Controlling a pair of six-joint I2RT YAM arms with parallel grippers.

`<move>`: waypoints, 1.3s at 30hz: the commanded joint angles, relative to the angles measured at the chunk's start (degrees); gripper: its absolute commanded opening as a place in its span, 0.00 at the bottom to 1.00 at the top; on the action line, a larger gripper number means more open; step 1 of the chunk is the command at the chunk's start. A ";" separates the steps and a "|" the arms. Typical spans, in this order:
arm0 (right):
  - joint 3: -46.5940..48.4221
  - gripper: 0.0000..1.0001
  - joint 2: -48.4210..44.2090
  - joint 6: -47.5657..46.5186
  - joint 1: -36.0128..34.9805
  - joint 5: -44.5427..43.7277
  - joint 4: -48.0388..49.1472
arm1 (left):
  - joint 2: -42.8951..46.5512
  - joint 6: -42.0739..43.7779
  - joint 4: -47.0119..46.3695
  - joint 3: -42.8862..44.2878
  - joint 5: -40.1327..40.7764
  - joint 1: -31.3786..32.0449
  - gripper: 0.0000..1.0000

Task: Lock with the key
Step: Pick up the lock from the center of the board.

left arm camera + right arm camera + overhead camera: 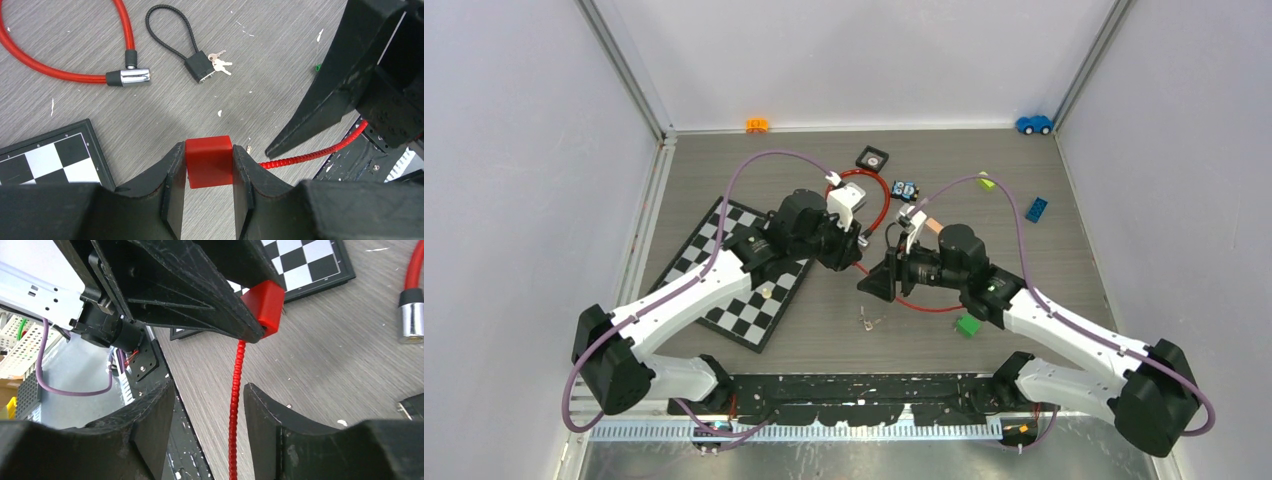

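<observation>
My left gripper [209, 149] is shut on the red lock body [209, 161] of a red cable lock and holds it well above the table; it also shows in the top view [849, 252]. A ribbed red cable [235, 405] runs from the body between the open fingers of my right gripper [207, 390], which touch nothing. Another, thicker red cable lock with a chrome end [128, 77] lies loose on the table. A small black cable padlock [200, 66] with a bunch of keys [218, 62] in it lies beyond. Other keys show in the top view [867, 320], apart from both grippers.
A checkerboard [734, 275] lies under the left arm. A green block [967, 325] sits by the right arm. A blue brick [1035, 208], a blue car [1033, 124], an orange toy [757, 124] and a black square part [873, 157] lie farther back.
</observation>
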State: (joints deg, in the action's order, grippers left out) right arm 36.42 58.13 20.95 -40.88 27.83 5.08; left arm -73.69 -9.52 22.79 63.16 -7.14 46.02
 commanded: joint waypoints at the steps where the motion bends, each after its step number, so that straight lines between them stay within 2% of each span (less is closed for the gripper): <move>1: 3.51 0.55 2.09 1.23 -1.82 -0.58 3.97 | 1.50 0.52 -2.40 -0.26 -0.46 -0.14 0.00; 3: 3.68 0.51 2.78 1.20 -2.41 -1.22 3.97 | 1.70 0.30 -3.14 -0.27 -0.48 -0.14 0.00; 5: 3.73 0.43 3.15 1.20 -2.83 -2.78 4.17 | 1.64 0.29 -3.17 0.18 -0.72 -0.15 0.00; 7: 4.10 0.15 3.24 1.71 -2.89 -4.61 4.65 | 1.79 0.38 -3.01 0.37 -0.82 -0.14 0.00; 8: 4.27 0.04 3.18 2.39 -2.89 -6.07 4.78 | 2.04 0.31 -3.03 0.27 -0.92 -0.14 0.00; 11: 4.09 0.01 2.23 2.88 -2.93 -7.46 6.23 | 3.33 -0.22 -3.74 -0.57 -0.80 -0.18 0.01; 14: 3.47 0.01 0.52 2.87 -2.89 -9.11 8.14 | 6.45 -1.80 -6.32 -2.29 0.65 -0.17 0.42; 18: 2.42 0.01 -3.06 2.35 -2.89 -11.99 9.59 | 13.18 -3.83 -10.74 -4.34 2.95 -0.22 0.67; 20: 1.94 0.01 -4.28 2.35 -2.91 -12.68 10.52 | 15.86 -5.05 -11.76 -4.36 3.11 -0.23 0.75; 26: 0.67 0.01 -7.42 2.21 -2.93 -12.54 13.51 | 22.87 -10.95 -15.14 -5.65 2.77 -0.18 0.73; 31: -1.99 0.01 -10.50 3.18 -2.96 -11.82 23.21 | 29.31 -20.30 -28.14 -12.83 2.56 -0.23 0.64; 33: -2.57 0.01 -11.36 3.50 -2.97 -11.07 27.01 | 30.29 -23.64 -34.41 -15.29 2.40 -0.23 0.60; 39: -2.00 0.01 -12.64 3.03 -3.25 -9.94 34.34 | 28.67 -29.71 -41.39 -15.54 -2.95 -0.23 0.54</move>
State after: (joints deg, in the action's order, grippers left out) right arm 33.67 47.35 24.23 -43.68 17.10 26.46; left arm -44.21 -32.80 -7.20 46.89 -6.04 45.76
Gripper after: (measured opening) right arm 0.051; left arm 0.552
